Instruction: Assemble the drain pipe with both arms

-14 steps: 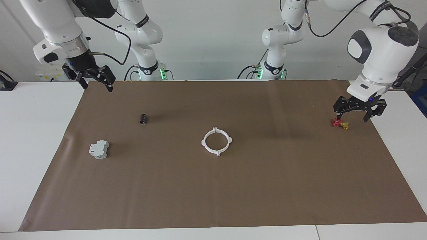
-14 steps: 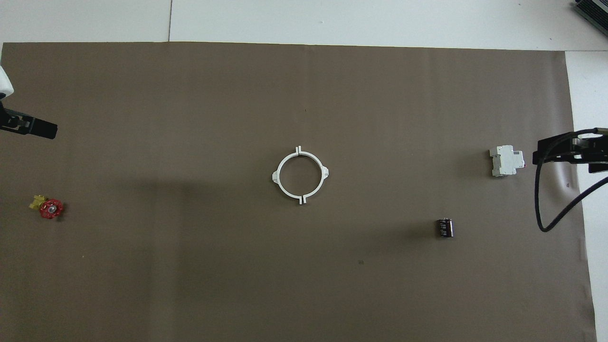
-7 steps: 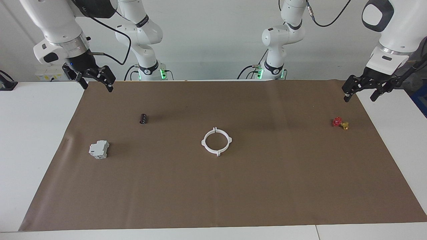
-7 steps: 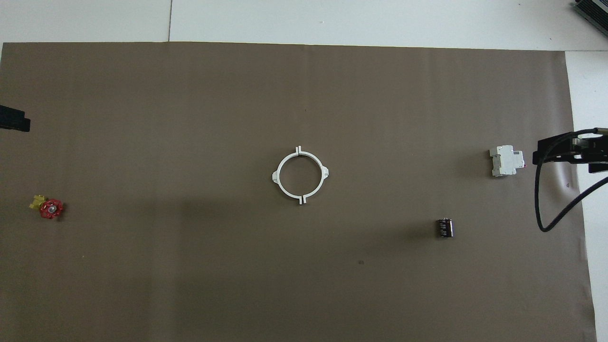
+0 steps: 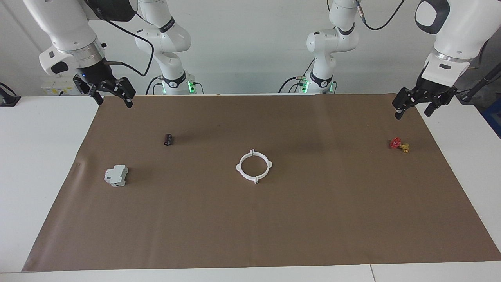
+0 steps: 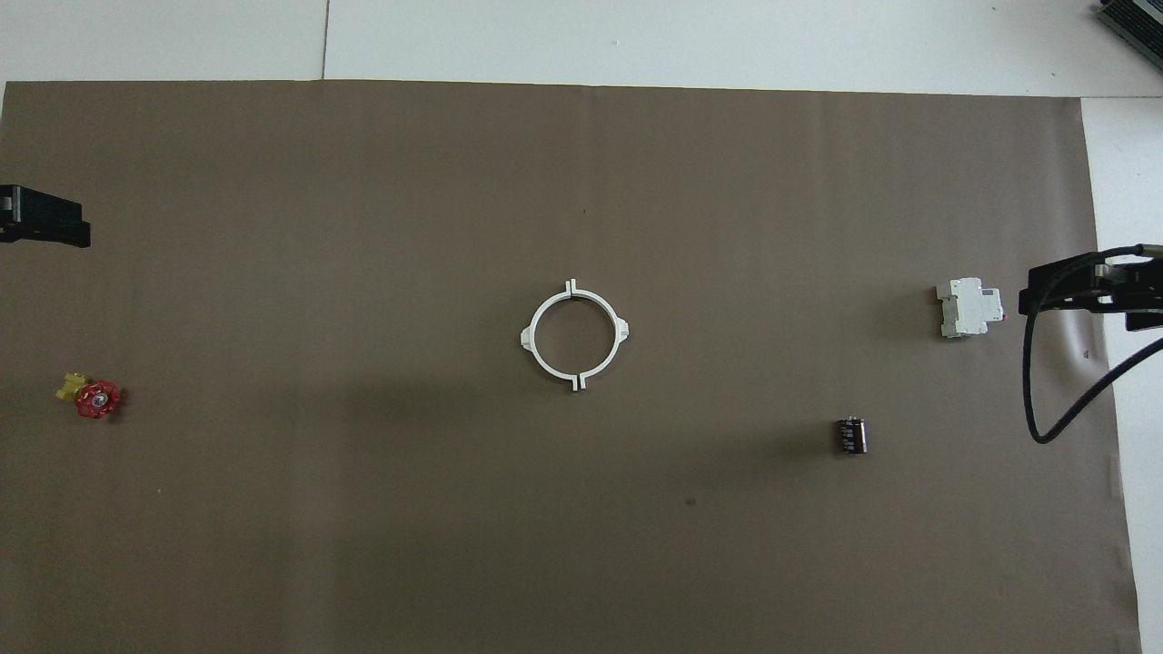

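The drain pipe [image 5: 254, 166] lies in the middle of the brown mat, its two white half-rings set together as one ring [image 6: 575, 334] with small tabs sticking out. Nothing touches it. My left gripper [image 5: 412, 114] hangs open and empty in the air over the mat's edge at the left arm's end, above the small valve. In the overhead view only one of its black fingers [image 6: 45, 222] shows. My right gripper [image 5: 115, 102] waits open and empty over the mat's edge at the right arm's end, its fingers [image 6: 1072, 292] beside the grey block.
A red-and-gold valve [image 5: 399, 144] [image 6: 91, 397] sits on the mat at the left arm's end. A grey boxy block [image 5: 116, 176] [image 6: 970, 307] and a small black cylinder [image 5: 168, 139] [image 6: 851, 435] lie toward the right arm's end. The brown mat [image 5: 250, 227] covers most of the white table.
My left gripper has risen higher above the table, still open and empty. The valve, the ring and the right arm have not moved.
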Motion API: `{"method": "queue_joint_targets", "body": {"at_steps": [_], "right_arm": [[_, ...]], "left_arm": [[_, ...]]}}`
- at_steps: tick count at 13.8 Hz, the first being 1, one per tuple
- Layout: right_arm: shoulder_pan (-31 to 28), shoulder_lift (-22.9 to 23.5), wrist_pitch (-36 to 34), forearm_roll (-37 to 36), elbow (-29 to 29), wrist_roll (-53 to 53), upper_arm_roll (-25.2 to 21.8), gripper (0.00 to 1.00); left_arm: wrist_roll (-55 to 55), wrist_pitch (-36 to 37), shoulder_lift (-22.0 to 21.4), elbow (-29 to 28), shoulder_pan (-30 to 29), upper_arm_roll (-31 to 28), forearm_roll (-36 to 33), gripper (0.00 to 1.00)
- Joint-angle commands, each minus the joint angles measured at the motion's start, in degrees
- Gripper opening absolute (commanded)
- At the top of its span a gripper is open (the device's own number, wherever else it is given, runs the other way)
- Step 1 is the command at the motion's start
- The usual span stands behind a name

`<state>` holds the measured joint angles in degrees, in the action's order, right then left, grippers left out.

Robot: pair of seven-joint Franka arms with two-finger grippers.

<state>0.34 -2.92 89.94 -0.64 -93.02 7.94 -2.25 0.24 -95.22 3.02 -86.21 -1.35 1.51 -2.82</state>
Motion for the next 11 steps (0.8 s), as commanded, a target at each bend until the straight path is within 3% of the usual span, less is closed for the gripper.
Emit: {"method": "queue_joint_targets", "body": {"at_steps": [1, 11], "right_arm": [[-0.3, -0.2, -0.3, 1.0, -0.3, -1.0, 0.1, 1.0], [-0.3, -0.2, -0.3, 1.0, -0.2, -1.0, 0.1, 1.0]], "left_arm": [[-0.9, 1.4, -0.5, 0.0, 1.8, -1.4, 0.8, 1.0], [-0.8, 2.0, -0.4, -0.4, 2.0, -1.4, 2.4, 1.0]]}}
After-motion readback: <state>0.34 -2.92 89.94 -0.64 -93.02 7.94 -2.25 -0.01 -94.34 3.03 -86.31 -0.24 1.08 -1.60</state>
